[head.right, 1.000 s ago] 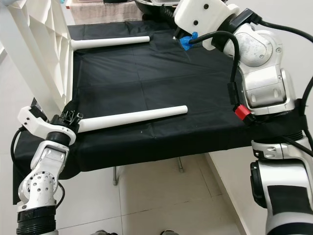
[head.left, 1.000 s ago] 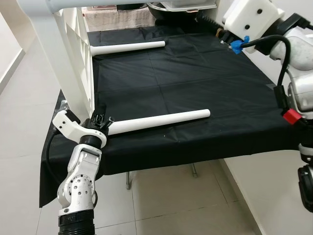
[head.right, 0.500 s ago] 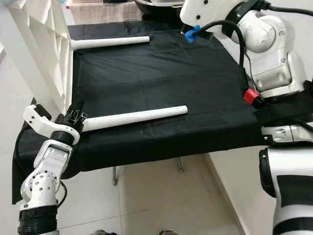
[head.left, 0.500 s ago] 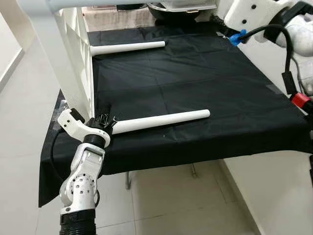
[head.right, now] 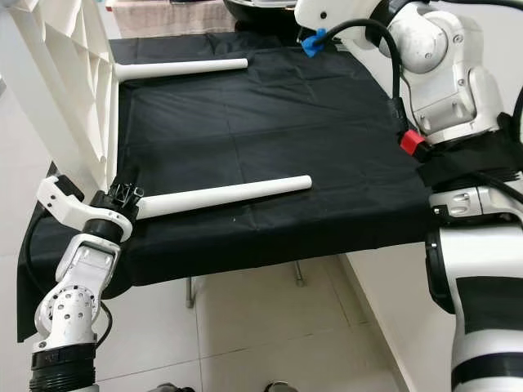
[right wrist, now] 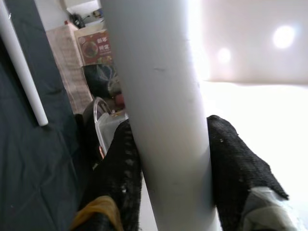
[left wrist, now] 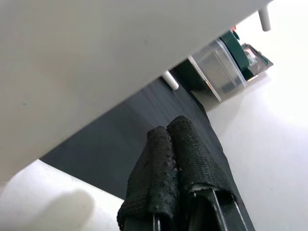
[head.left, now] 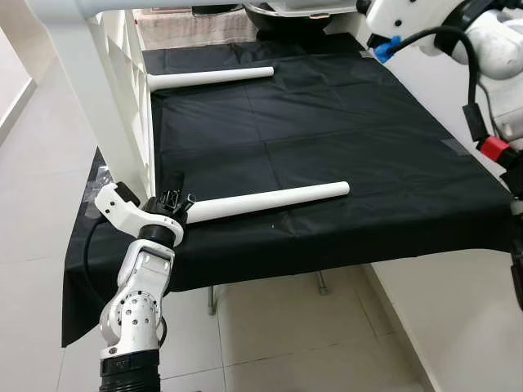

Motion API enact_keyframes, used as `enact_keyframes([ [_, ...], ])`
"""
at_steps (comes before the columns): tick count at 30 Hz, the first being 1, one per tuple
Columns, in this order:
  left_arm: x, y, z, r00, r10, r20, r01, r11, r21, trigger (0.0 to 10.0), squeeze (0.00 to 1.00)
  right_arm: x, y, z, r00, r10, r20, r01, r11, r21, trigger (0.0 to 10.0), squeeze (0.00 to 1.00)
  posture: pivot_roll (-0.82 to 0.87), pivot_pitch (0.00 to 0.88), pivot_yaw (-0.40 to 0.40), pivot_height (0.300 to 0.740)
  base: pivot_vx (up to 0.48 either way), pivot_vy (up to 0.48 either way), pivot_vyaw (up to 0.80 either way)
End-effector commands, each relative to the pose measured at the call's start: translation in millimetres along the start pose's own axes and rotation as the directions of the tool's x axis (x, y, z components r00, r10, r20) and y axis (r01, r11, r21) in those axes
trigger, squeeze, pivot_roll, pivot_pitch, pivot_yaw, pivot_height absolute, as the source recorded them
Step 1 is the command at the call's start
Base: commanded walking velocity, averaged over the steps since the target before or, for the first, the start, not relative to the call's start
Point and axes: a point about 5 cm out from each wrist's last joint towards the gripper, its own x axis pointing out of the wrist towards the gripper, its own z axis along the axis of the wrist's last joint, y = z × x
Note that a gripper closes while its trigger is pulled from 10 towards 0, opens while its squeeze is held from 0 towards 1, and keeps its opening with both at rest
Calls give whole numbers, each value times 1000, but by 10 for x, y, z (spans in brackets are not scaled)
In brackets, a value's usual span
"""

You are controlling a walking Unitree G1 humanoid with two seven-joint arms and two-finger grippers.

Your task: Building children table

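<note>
A white children's table top [head.left: 106, 98] stands on its edge at the left end of a black-draped table [head.left: 327, 122], ribbed underside facing right. Two white legs stick out from it sideways: a near leg [head.left: 270, 200] and a far leg [head.left: 212, 78]. My left gripper [head.left: 173, 200] sits at the base of the near leg, its fingers [left wrist: 185, 144] pressed together with nothing between them. My right arm [head.right: 433, 65] is raised at the far right corner. In the right wrist view my right gripper [right wrist: 168, 127] is shut on a white leg [right wrist: 159, 86].
A clear plastic container [head.left: 294, 8] and a patterned box [right wrist: 94, 48] stand past the table's far edge. The black cloth hangs over the front edge above a tiled floor [head.left: 286, 343]. A wall runs along the right side.
My right arm has lifted up and back towards the far right corner. My left gripper has stayed at the near leg's base, shifting only slightly.
</note>
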Motion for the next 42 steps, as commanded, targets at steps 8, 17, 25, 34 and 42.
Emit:
enact_keyframes([
  [8,-17,221,-30,988,147,52,-141,984,-110,10000,0,43,-4,43,1000,-4,22,4,1000,0,0,0,-82,158,-23,740,0,0,0],
  [17,80,391,1,973,221,72,-207,965,-158,10000,0,37,6,29,1000,-4,25,4,1000,8,0,0,-89,162,-21,740,0,0,0],
  [25,199,453,56,958,263,114,-237,951,-200,10000,0,14,18,15,1000,1,25,-1,1000,16,0,0,-102,167,-19,740,0,0,0],
  [34,279,234,797,922,131,363,-154,987,34,10000,0,-120,252,-465,973,62,-224,-12,975,220,0,0,-78,173,-20,740,0,0,0],
  [42,282,-7,1263,880,-12,475,-90,978,190,10000,0,-307,513,-888,899,104,-426,57,935,349,0,0,-58,170,-21,740,0,0,0],
])
